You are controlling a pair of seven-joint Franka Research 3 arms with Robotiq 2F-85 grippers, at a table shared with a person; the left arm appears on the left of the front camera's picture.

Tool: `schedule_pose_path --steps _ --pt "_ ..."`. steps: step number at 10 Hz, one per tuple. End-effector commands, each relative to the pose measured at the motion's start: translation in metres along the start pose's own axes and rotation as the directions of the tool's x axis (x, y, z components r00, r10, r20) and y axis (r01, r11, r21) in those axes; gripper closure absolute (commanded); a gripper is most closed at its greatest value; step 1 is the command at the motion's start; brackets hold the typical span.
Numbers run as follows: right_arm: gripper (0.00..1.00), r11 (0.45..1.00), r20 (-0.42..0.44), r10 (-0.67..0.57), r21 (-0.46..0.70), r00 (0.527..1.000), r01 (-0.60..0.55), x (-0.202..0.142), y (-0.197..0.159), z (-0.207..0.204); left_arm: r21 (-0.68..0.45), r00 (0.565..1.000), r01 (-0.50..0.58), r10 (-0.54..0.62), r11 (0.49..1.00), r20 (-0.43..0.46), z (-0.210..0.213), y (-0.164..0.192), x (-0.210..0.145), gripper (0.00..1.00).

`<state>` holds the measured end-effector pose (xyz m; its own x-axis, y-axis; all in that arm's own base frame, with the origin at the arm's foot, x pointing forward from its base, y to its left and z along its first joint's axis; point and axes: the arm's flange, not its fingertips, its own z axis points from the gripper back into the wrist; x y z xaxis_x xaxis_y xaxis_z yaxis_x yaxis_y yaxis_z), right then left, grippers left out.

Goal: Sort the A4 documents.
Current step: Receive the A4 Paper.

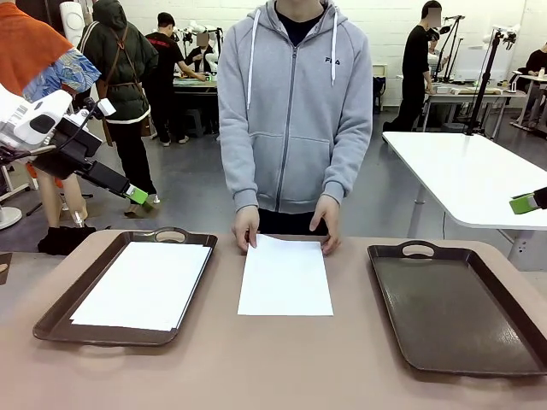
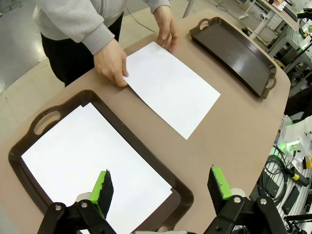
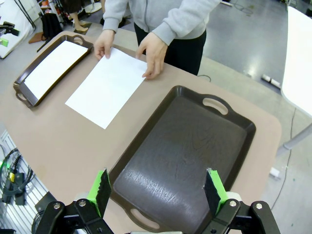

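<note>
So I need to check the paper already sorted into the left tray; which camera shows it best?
The left wrist view: the paper in the left tray lies close below the open left pincer, with a second sheet's edge peeking out. The front view shows it whole but flatter. The right wrist view shows it small and far off.

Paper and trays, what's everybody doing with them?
A person is holding a white sheet with both hands at the middle of the table. The left tray already has paper in it; the right tray is bare. The left gripper hangs above the left tray and the right gripper above the right tray, both with jaws open and holding nothing.
</note>
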<state>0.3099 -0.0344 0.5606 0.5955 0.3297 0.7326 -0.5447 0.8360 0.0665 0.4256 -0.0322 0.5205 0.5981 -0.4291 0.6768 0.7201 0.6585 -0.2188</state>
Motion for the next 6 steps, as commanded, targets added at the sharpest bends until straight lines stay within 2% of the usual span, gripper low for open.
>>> schedule_pose_path --steps 1,6 --pt "0.00 1.000 0.003 -0.001 0.016 1.000 0.001 -0.0007 -0.0006 -0.0020 0.000 1.000 0.000 0.000 1.000 0.001 0.0003 0.0002 -0.0002 0.00" --pt "0.00 1.000 0.003 -0.001 0.016 1.000 0.001 -0.0007 -0.0006 -0.0020 0.000 1.000 0.000 0.000 1.000 0.001 0.0003 0.0002 -0.0002 0.00"
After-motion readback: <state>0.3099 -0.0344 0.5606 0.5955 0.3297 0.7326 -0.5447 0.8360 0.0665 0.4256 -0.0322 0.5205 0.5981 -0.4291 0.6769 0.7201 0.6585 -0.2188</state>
